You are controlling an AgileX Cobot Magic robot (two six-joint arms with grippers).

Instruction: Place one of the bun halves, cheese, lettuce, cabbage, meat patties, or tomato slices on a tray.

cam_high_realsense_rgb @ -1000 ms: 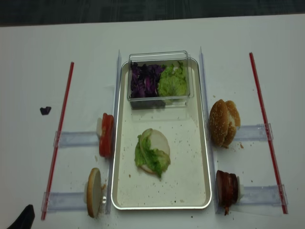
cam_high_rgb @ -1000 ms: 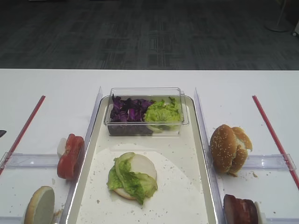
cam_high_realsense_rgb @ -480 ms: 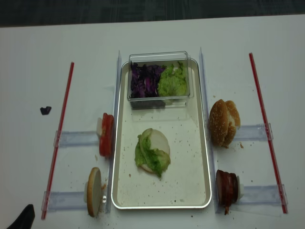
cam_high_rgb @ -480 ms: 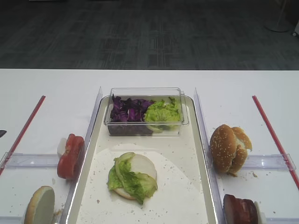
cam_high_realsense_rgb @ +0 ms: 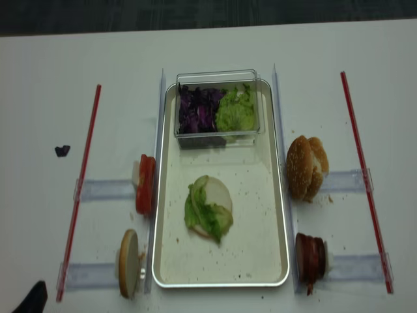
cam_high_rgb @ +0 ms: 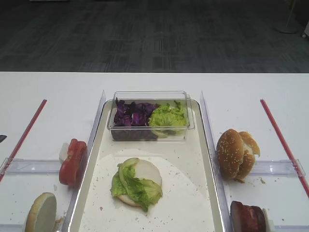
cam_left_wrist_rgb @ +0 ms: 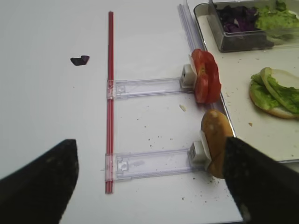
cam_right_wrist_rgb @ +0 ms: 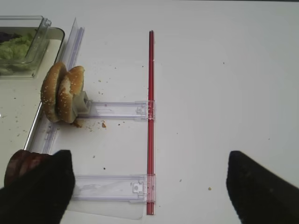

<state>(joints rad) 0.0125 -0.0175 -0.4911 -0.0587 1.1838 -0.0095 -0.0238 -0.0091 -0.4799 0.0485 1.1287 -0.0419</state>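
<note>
right gripper: jaws wide apart, empty
left gripper: jaws apart, empty
meat patties: near right, beside tray
handling: likely stiff, greasy; pinch across edges

Two high views and both wrist views, all sharing the tray.

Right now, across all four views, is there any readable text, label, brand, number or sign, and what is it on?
None: no view shows any readable text.
The tray, the clear plastic tub, the red strips and the clear holders carry no print that can be seen.
The sesame bun halves and the tomato slices are unmarked.
</note>
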